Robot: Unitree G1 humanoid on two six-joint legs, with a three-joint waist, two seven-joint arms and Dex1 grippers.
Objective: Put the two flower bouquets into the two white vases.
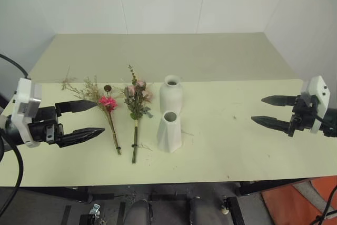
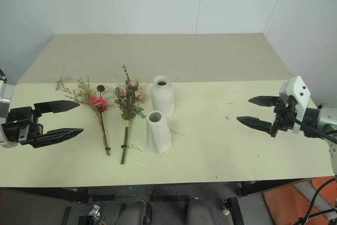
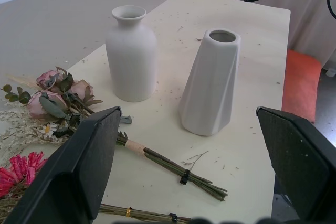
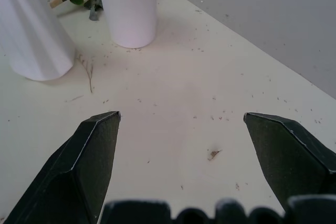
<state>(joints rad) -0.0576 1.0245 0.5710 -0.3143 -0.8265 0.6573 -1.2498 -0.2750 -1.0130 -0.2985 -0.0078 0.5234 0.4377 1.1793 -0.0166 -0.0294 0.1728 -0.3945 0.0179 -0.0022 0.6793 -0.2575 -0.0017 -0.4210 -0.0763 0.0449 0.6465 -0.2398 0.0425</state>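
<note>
Both bouquets, daisy (image 1: 108, 103) left of roses (image 1: 137, 98), lie flat on the counter (image 1: 237, 151) just left of the round vase (image 1: 171, 94) and nearer faceted vase (image 1: 169, 131), between the spread, empty left hand (image 1: 87, 119) and right hand (image 1: 271, 111).

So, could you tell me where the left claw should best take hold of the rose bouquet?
On the bare stems just below the tan wrap of the rose bouquet, coming from above. It lies flat on the table, blooms away from the robot, and the left claw is open nearby.
</note>
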